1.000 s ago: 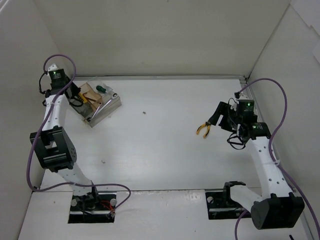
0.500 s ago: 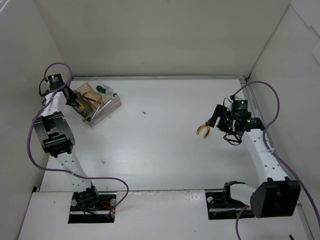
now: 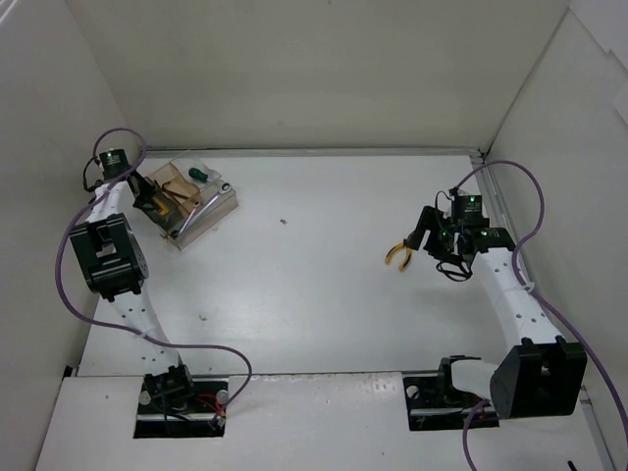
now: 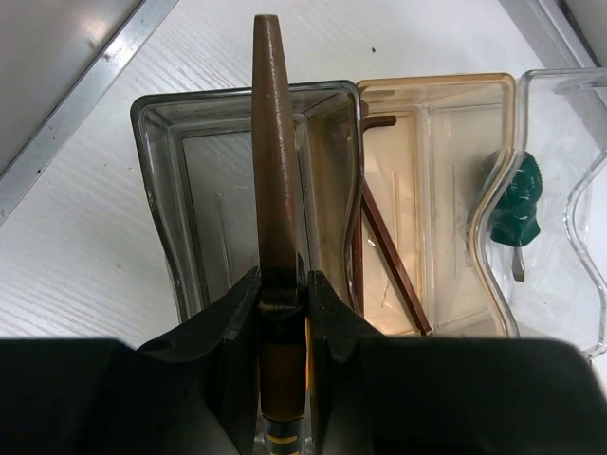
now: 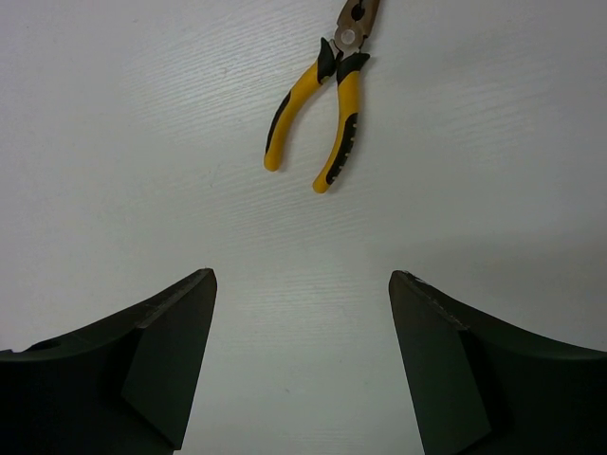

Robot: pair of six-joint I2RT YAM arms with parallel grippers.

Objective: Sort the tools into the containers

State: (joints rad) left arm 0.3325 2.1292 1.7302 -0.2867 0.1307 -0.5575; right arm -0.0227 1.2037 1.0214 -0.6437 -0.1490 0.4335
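Note:
The containers (image 3: 196,202) sit at the far left of the table: a grey-tinted box (image 4: 152,152), a brown-tinted box (image 4: 446,142) holding a thin dark bent rod (image 4: 389,251), and a clear box (image 4: 574,133) holding a green-handled screwdriver (image 4: 515,199). A silver wrench (image 3: 201,210) lies in a long clear box in front of them. My left gripper (image 4: 282,280) is shut on a brown rod-like tool (image 4: 272,142) with a yellow-banded end, held over the grey-tinted box; it also shows in the top view (image 3: 149,197). My right gripper (image 5: 302,275) is open and empty above the table. The yellow-handled pliers (image 5: 347,104) lie ahead of it, apart from it, also visible from above (image 3: 398,253).
White walls enclose the table on three sides, with a metal strip (image 4: 85,95) along the wall base close behind the containers. A small dark speck (image 3: 283,221) lies mid-table and another (image 3: 201,317) nearer the left arm. Purple cables loop off both arms.
The left arm has lowered its gripper toward the grey-tinted box with the tool. The right arm has shifted slightly; the pliers have not moved.

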